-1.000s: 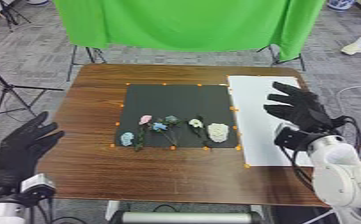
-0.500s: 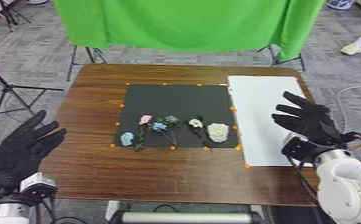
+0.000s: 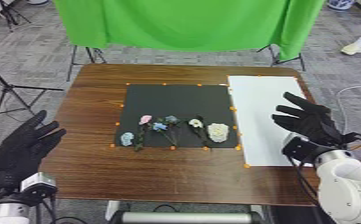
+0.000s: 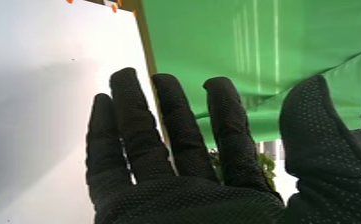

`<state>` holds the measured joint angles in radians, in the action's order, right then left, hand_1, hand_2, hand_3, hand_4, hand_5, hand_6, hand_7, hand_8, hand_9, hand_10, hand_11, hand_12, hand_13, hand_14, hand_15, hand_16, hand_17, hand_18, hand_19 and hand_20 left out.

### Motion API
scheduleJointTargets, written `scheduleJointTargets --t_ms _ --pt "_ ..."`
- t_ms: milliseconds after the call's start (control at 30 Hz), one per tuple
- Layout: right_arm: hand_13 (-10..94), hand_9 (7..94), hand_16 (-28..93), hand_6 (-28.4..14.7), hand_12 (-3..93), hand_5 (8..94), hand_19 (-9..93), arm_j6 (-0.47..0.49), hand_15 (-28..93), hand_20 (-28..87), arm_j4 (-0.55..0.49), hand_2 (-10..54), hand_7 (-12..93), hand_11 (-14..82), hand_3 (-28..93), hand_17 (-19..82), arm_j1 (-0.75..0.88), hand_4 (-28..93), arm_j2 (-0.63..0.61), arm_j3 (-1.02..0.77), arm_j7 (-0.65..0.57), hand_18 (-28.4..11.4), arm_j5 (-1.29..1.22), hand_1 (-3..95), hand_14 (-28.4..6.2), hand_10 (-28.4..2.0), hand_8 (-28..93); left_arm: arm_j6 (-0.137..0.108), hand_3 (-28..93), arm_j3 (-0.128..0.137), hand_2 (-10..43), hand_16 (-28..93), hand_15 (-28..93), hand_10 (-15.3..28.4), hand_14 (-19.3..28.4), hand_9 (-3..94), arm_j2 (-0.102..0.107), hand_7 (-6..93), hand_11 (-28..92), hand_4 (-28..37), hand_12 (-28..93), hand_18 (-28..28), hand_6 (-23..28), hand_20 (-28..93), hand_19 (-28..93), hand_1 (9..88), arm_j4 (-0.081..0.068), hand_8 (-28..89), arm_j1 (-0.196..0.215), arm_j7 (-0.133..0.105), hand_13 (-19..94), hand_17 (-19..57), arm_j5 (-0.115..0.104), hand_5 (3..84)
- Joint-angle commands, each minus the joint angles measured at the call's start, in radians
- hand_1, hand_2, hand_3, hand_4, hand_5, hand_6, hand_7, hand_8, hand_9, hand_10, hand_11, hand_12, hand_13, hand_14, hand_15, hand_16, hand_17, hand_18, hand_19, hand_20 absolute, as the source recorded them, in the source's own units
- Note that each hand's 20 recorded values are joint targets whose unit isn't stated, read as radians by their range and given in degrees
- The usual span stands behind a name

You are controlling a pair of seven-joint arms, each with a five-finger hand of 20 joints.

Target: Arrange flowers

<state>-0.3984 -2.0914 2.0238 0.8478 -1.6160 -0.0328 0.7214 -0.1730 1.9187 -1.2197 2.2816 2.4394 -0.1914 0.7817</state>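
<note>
— How are your hands looking, nearest things first?
— My left hand [image 3: 21,150] is hanging at the left side of the brown table [image 3: 88,175], its fingers spreading loosely. My right hand [image 3: 305,120] is hovering over the right part of the white sheet [image 3: 256,100], fingers and thumb standing wide.
— And the flowers?
— They're lying left of the sheet, on the near half of the black mat [image 3: 163,100]. From left to right I'm seeing a pale blue cluster [image 3: 127,139], a pink flower [image 3: 145,120], a blue flower [image 3: 160,127], a white flower [image 3: 195,123] and a cream cluster [image 3: 217,132].
— Anything getting in the way?
— The sheet's left part is lying between my right hand and the mat. In my wrist view, my fingers are partly covering some greenery [image 4: 265,165].
— Farther off?
— A green cloth [image 3: 190,25] is hanging beyond the table; a black tripod [image 3: 8,86] is standing left of it.
</note>
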Motion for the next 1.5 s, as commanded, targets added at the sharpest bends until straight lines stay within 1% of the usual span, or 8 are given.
scheduleJointTargets --t_ms 33,233,300,667,833,1133,1300,1500 --pt "40 49.7 12 1.1 11.6 44.0 52 0.001 33 22 -0.001 12.8 20 13.8 93 5 0.006 -18 -0.006 -0.001 0.036 -22.6 -0.012 12.3 -21.3 -16.5 -16 -0.007 81 -0.007 3.9 -8 48 19.9 26.7 37.8 -0.002 12.5 25 -21.4 10 24.3 9.2 -7 58 23.4 -0.005 -9 0.006 0.0 29 -8.6 0.002 38.5" --pt "40 49.9 12 1.1 11.5 44.2 53 0.008 34 22 0.003 12.7 20 13.9 93 5 -0.002 -18 -0.008 0.001 0.028 -22.5 0.001 12.3 -21.3 -16.4 -16 -0.007 81 -0.008 3.9 -8 48 19.9 26.7 37.7 0.0 12.6 25 -21.4 10 24.4 9.2 -6 58 23.4 -0.007 -9 0.001 0.003 28 -8.7 0.004 38.5" --pt "40 49.9 12 1.1 11.5 44.3 53 -0.029 34 22 0.012 12.8 20 13.9 93 5 -0.053 -18 -0.023 0.048 0.024 -22.5 -0.008 12.4 -21.2 -16.3 -16 -0.008 81 -0.01 3.9 -8 48 19.9 26.7 37.8 0.002 12.4 25 -21.4 10 24.4 9.2 -6 58 23.6 -0.007 -9 0.001 0.001 28 -8.5 -0.001 38.5" --pt "40 50.0 12 1.2 11.5 44.3 52 -0.008 34 22 0.009 12.7 20 13.9 93 5 -0.025 -18 -0.017 0.024 0.019 -22.5 -0.003 12.5 -21.3 -16.3 -16 -0.009 81 -0.016 4.0 -8 48 19.8 26.7 37.8 0.006 12.1 25 -21.3 10 24.4 9.2 -4 57 23.6 -0.01 -9 -0.002 -0.001 29 -8.4 -0.002 38.6" --pt "40 50.0 12 1.1 11.5 44.4 52 -0.006 34 22 0.005 12.8 20 13.9 93 5 -0.013 -18 -0.012 0.014 0.015 -22.5 0.001 12.5 -21.3 -16.4 -16 0.0 81 -0.01 4.0 -8 48 19.8 26.7 37.7 -0.002 12.1 25 -21.3 10 24.5 9.2 -4 57 23.7 -0.008 -9 0.0 0.012 29 -8.4 0.002 38.6" --pt "41 50.1 12 1.1 11.5 44.6 52 -0.001 34 22 0.005 12.8 20 14.0 93 5 -0.019 -18 -0.008 0.009 0.01 -22.5 0.001 12.5 -21.3 -16.4 -16 -0.008 81 -0.015 4.0 -8 48 19.9 26.7 37.9 -0.003 12.0 25 -21.2 10 24.6 9.3 -4 57 23.8 -0.006 -9 0.007 -0.001 29 -8.4 -0.001 38.6" --pt "41 50.3 12 1.1 11.5 44.6 52 -0.051 34 22 0.02 12.8 20 14.0 93 5 -0.096 -18 -0.033 0.07 0.005 -22.5 0.003 12.4 -21.2 -16.4 -16 -0.011 81 -0.017 4.0 -8 48 19.8 26.7 37.9 0.001 12.0 25 -21.1 10 24.6 9.3 -4 57 23.7 -0.007 -9 0.004 -0.005 29 -8.4 -0.002 38.6" --pt "41 50.2 12 1.1 11.5 44.6 52 -0.08 35 22 0.022 12.8 20 14.0 93 5 -0.126 -18 -0.038 0.099 0.001 -22.5 -0.003 12.5 -21.2 -16.3 -16 -0.012 81 -0.019 4.0 -8 48 19.9 26.7 37.8 -0.001 12.0 25 -21.1 10 24.5 9.3 -3 57 23.7 -0.005 -9 0.002 0.002 29 -8.3 -0.002 38.5"
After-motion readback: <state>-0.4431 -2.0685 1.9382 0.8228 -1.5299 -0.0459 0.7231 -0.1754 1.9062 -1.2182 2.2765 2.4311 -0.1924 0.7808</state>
